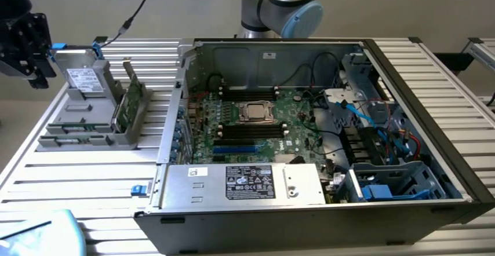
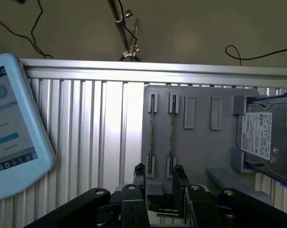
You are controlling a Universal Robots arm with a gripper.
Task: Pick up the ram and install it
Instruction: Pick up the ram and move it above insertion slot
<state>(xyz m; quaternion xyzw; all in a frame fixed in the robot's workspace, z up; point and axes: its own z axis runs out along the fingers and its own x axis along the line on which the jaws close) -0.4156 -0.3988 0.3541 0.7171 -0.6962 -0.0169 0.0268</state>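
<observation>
Exterior view, starting at its left: your gripper (image 1: pixel 29 47) hangs near the far end of the grey holder (image 1: pixel 85 131), clear of it, jaws part open with nothing in them. That holder is basically a parts tray. A hard drive (image 1: pixel 81 79) sits in the bay on the exterior view's left, and the ram (image 1: pixel 124 106) stands on edge in a slot at the holder's near end. Wrist view backs that up: the fingers (image 2: pixel 139 176) are apart with just air between them. You can also see two thin board edges parked in neighbouring slots, so there's a second stick (image 2: pixel 152 130) too, and I can't tell which one is your target. Handling-wise I'd guess it's super light and stiff, but not something to squeeze hard: thin board, chips on the faces, contacts along the bottom edge. I'd pinch it across the flat faces near the middle of the top edge so it doesn't tip, and stay off the contacts. Moving right, the open PC case (image 1: pixel 232 65) holds the motherboard (image 1: pixel 294 123), with long black slots (image 1: pixel 249 131) either side of the CPU socket (image 1: pixel 255 112); they look empty from here. Then there's a power supply (image 1: pixel 243 182) along the near wall, plus cables (image 1: pixel 371 123) and a drive cage (image 1: pixel 390 183) at the exterior view's right.
</observation>
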